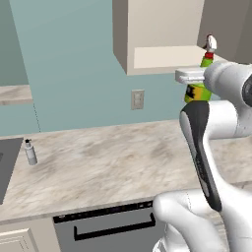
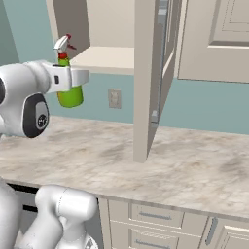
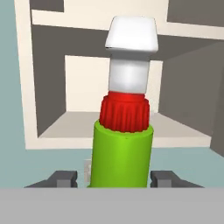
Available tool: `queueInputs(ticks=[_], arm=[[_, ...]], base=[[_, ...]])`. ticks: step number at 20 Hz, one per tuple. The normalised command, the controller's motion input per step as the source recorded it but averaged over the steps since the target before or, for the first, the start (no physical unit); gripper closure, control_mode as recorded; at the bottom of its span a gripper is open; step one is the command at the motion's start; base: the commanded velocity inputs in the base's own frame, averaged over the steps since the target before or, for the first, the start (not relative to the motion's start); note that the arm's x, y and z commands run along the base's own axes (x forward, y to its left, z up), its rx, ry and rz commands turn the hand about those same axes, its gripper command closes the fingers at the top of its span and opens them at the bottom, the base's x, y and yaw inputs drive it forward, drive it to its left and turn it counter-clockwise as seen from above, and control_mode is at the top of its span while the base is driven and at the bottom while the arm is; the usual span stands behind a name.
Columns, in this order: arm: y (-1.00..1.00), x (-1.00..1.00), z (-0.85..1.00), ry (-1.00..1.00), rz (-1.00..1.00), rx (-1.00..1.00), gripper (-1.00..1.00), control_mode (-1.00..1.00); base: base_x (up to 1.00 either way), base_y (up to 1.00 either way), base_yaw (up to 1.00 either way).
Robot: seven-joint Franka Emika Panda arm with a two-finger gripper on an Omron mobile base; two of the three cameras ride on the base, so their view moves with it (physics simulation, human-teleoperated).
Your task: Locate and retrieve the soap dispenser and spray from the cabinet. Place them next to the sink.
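Two jaws around upright spray [image 3: 123, 153]

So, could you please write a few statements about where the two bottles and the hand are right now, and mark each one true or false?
1. The spray sits between the fingers of the hand. True.
2. The soap dispenser is on the cabinet shelf. False: it stands on the worktop beside the sink.
3. The spray is upright, nozzle at the top. True.
4. The spray rests on the worktop. False: it is held up in front of the cabinet.
5. The soap dispenser lies on its side. False: it stands upright.
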Motion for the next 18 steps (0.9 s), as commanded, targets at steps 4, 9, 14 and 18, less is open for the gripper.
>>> queueInputs(ticks=[4, 9, 14, 18], arm=[[0.44, -0.73, -0.5, 0.0, 0.12, 0.0, 1.0, -1.0], [0.46, -0.7, -0.51, 0.0, 0.12, 0.0, 1.0, -1.0], [0.48, -0.69, -0.54, 0.0, 0.14, 0.0, 1.0, -1.0], [0.57, -0.61, -0.59, 0.0, 0.19, 0.0, 1.0, -1.0]], base=[[0.0, 0.0, 0.0], [0.0, 0.0, 0.0], [0.0, 0.0, 0.0], [0.0, 0.0, 0.0]])
